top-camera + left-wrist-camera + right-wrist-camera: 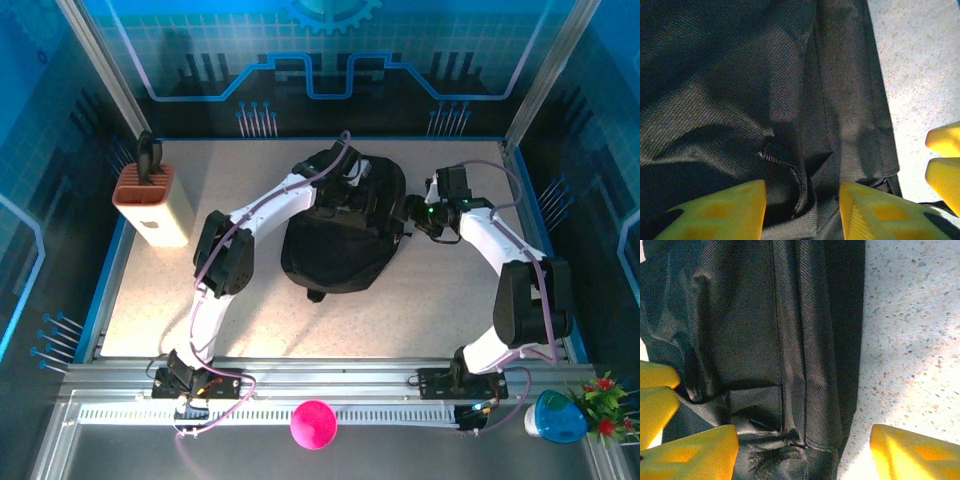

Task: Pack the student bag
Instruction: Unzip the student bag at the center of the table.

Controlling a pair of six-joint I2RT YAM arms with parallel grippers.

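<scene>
The student bag (335, 250) lies in the middle of the table (420, 310), and no opening shows in it. The left gripper (801, 190) is spread over its fabric. The right gripper (805, 430), also spread, stands across its edge. I judge the packing is hardly begun: the bag must first be opened and nothing is yet being put in.

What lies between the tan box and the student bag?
The left arm crosses that stretch above bare table, as the top view shows.

The student bag (765, 90) is matt woven cloth; the table (910, 330) speckled, rough.
</scene>
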